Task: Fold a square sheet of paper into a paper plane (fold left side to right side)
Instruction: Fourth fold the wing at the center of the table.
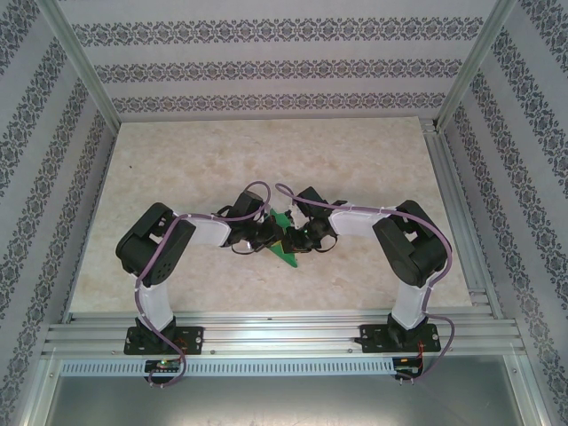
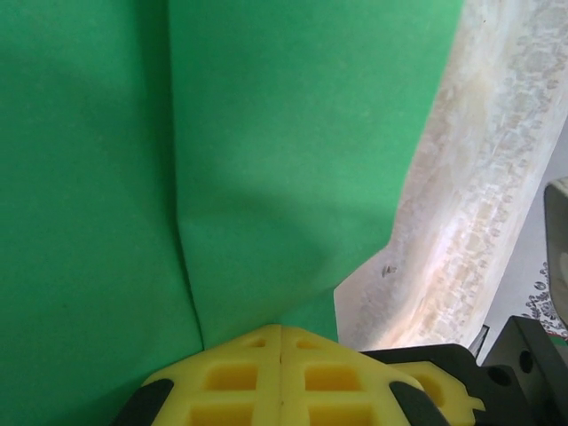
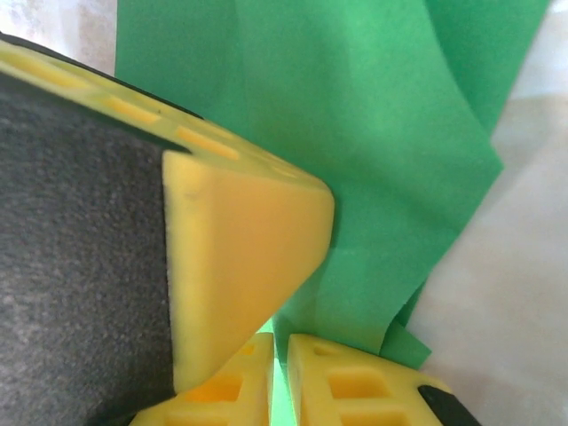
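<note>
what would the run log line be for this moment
paper: green, creased, partly folded | left gripper: shut on paper | right gripper: shut on paper

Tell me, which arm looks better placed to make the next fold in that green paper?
Probably right: the right jaws pinch a sliver of green paper, while the left jaws are shut, tips at a crease.

The paper [image 2: 293,133] is plain bright green; desk [image 1: 266,160] beige, marbled; walls [image 1: 266,67] white with dark floral bands; arms [image 1: 209,232] black and white, cables [image 1: 138,297] purple; left hand [image 2: 281,330] yellow.
</note>
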